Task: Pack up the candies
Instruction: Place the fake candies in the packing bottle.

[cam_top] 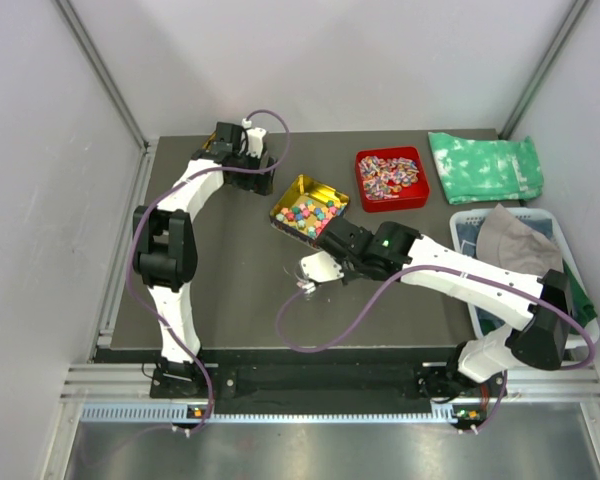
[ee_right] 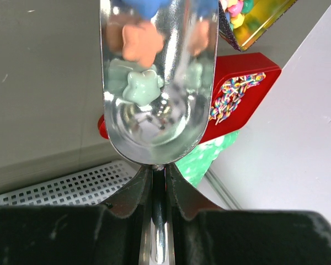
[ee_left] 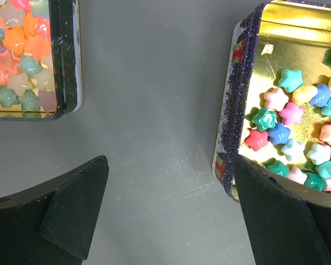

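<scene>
Scoop [ee_right: 154, 124] clenched in right end effector [ee_right: 159, 174]; left end effector [ee_left: 171, 187] released; red tray [cam_top: 394, 205] beside tin [cam_top: 302, 188].

White arms [cam_top: 185, 195], black fingers [ee_left: 71, 221], purple cables [cam_top: 280, 330]

Red tray [cam_top: 392, 205], green cloth [cam_top: 485, 167], white basket [cam_top: 466, 214] of clothes

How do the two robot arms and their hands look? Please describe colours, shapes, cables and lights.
The left arm and right arm have white links and bulky black joints. A thin purple cable runs along each. A small green light shines near the right wrist. The left hand and right hand each have two black fingers.
</scene>
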`<action>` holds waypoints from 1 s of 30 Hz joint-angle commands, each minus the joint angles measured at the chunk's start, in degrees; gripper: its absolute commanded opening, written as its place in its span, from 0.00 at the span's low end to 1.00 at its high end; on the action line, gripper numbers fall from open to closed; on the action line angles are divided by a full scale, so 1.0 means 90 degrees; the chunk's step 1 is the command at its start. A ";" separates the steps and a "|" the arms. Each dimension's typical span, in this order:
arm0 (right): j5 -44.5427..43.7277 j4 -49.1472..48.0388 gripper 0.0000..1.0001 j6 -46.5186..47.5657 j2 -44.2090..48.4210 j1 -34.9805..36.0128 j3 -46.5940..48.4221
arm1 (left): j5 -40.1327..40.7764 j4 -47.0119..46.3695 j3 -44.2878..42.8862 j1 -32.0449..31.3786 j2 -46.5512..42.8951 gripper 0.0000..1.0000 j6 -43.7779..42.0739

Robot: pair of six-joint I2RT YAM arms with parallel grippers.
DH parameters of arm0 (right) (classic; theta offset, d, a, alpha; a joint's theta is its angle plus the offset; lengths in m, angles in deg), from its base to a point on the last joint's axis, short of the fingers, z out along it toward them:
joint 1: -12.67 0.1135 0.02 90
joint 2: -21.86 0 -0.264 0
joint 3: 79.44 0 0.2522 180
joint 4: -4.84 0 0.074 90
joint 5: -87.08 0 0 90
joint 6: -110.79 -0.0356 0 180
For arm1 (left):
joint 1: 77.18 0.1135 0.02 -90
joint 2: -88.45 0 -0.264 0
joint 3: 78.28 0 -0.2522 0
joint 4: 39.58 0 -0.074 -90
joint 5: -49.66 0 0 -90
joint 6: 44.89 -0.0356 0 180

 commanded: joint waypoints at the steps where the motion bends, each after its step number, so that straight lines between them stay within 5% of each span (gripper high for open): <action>1: -0.0131 -0.0029 0.00 0.0082 -0.0009 0.0117 0.0369 | -0.0111 -0.0146 0.0017 0.0039 -0.0284 0.99 0.0017; 30: -0.0443 0.0069 0.00 0.0170 -0.0028 0.0410 0.0418 | -0.0140 -0.0176 0.0036 0.0048 -0.0226 0.99 0.0056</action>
